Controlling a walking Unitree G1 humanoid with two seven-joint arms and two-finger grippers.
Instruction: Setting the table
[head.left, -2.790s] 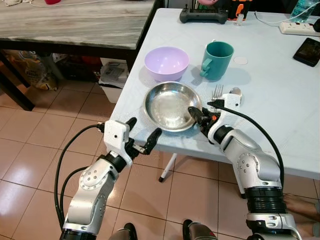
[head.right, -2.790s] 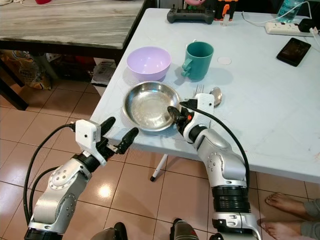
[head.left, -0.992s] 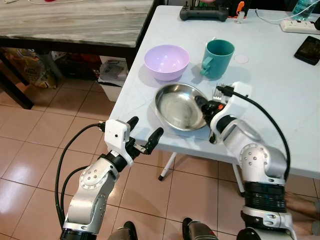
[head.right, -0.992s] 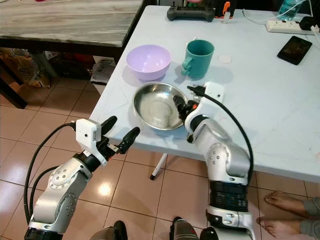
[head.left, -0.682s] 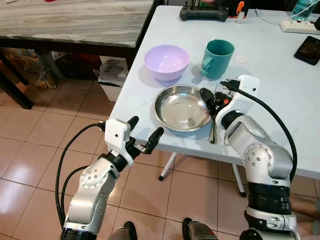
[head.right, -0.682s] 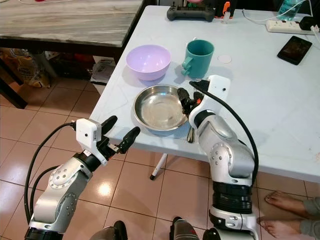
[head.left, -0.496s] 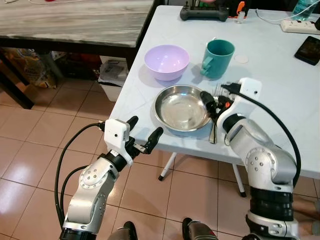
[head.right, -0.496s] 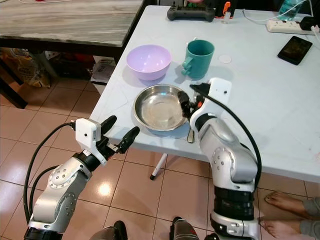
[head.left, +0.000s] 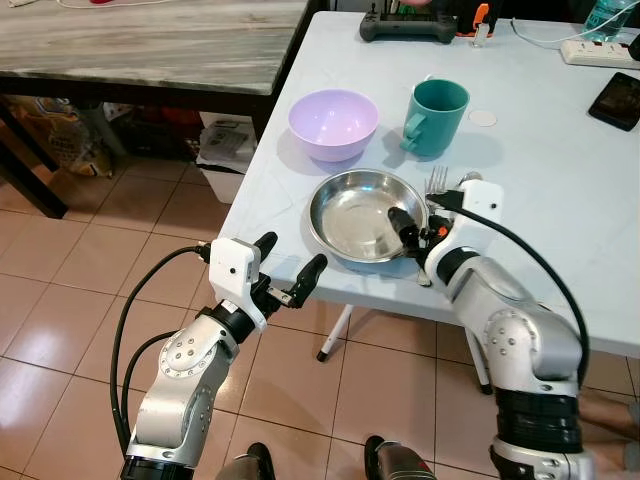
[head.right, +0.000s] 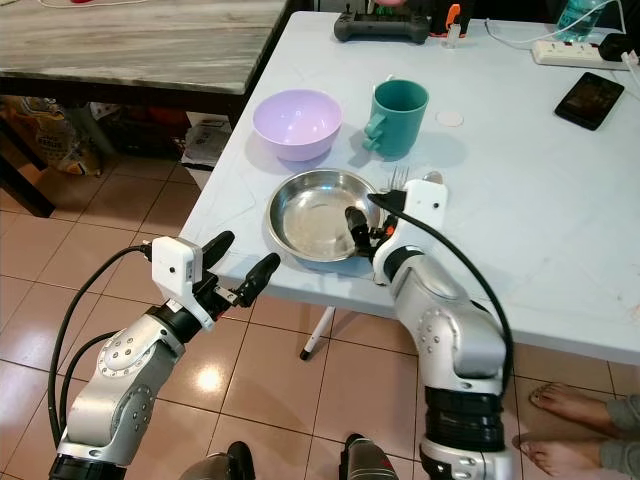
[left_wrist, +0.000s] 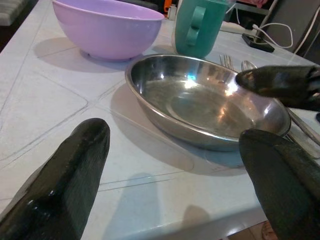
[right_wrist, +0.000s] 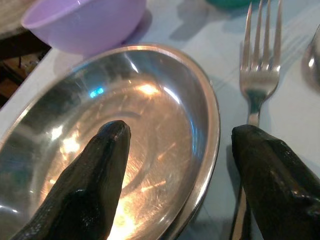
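Note:
A steel plate (head.left: 360, 212) lies near the front edge of the pale blue table (head.left: 560, 200). Behind it stand a purple bowl (head.left: 333, 122) and a teal mug (head.left: 437, 118). A fork (head.left: 435, 183) and a spoon (head.left: 469, 182) lie just right of the plate. My right gripper (head.left: 408, 230) is open and low over the plate's right rim. One finger (right_wrist: 100, 175) is inside the plate (right_wrist: 125, 130), the other finger (right_wrist: 272, 170) outside by the fork (right_wrist: 257, 60). My left gripper (head.left: 290, 275) hangs open in the air, over the table's front edge, facing the plate (left_wrist: 205, 100).
A black controller (head.left: 408, 28), a power strip (head.left: 598, 55), a phone (head.left: 614, 102) and a white coaster (head.left: 482, 118) lie farther back on the table. A dark wooden table (head.left: 150, 45) stands to the left over tiled floor. A person's bare foot (head.right: 570, 405) is at lower right.
The plate slid a little to the right early on. My right gripper rose beside the plate's far right rim, then came down and forward to straddle the rim. The left arm stayed still.

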